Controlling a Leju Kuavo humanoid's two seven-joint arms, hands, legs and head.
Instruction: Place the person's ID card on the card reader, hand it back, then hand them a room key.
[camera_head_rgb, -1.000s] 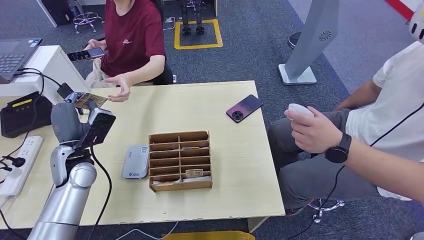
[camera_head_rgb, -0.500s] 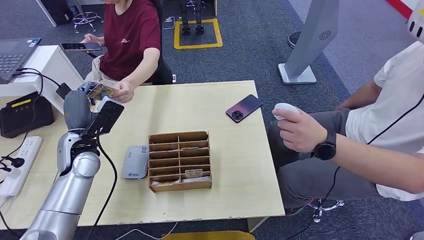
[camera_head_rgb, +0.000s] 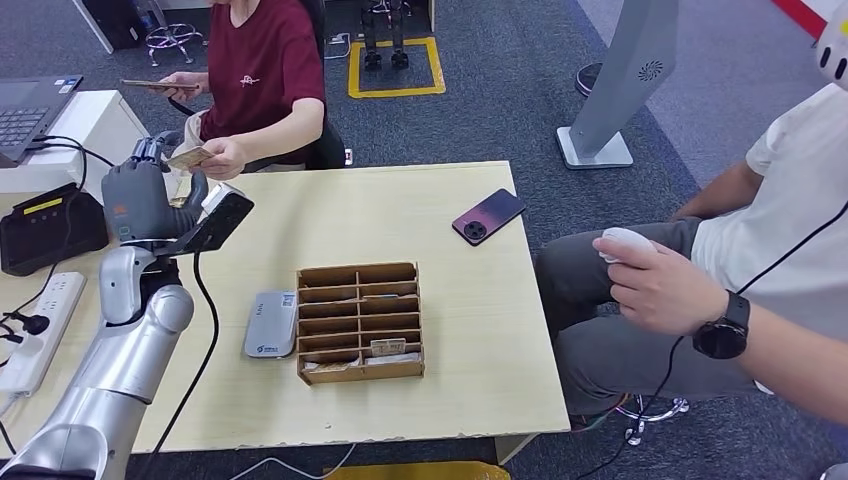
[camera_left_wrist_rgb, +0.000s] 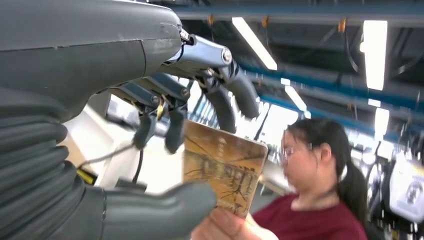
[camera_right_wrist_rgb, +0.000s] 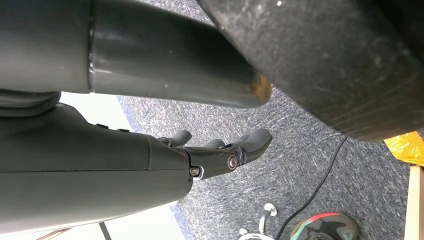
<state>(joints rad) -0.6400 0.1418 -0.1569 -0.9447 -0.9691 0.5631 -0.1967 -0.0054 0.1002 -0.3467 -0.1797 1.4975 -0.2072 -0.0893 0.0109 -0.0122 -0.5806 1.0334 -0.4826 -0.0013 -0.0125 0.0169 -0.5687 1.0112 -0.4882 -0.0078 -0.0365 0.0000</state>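
Head view shows the left hand raised at the far left corner of the table, reaching toward the person in the dark red shirt. That person's hand has hold of the ID card just beyond the robot's fingers. From the left wrist view the card stands between the thumb and the dark fingers; the fingers look spread and clear of it, though I cannot tell whether the thumb touches it, so whether the hand has let go is unsure. This looks like the hand-back step, nearly finished. The right hand hangs beside the body over the carpet, fingers loosely apart, holding nothing. Next, I judge, the left hand must draw clear and go to the wooden tray for a room key; the card reader lies just beside it.
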